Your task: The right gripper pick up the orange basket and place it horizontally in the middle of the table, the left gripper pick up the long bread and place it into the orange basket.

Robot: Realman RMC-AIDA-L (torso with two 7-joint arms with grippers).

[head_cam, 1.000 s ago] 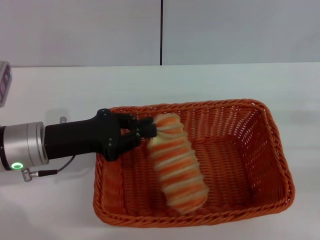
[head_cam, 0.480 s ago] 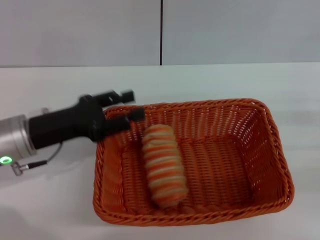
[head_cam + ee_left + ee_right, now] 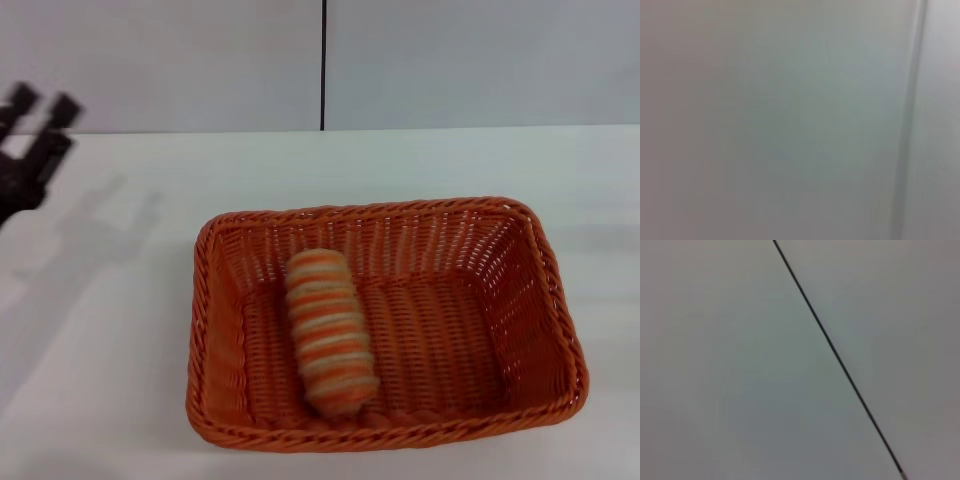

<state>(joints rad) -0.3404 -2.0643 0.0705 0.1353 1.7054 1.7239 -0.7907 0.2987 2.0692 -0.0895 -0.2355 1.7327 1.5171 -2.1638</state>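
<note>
Head view shows the table (image 3: 120,400), a smooth plain white top filling most of the frame, with a grey wall behind it split by a thin dark vertical seam. Next in size, the orange basket (image 3: 540,300) sits lower centre: rectangular wicker, braided rim, woven slatted sides, long side running across the frame. Inside it, left of its middle, the long bread (image 3: 328,331) lies on the woven floor, an oblong loaf banded cream and orange. At the upper left edge is my left gripper (image 3: 32,125), black and blurred, its two blocky fingers spread apart and holding nothing, well clear of the basket. I can read no writing anywhere.
</note>
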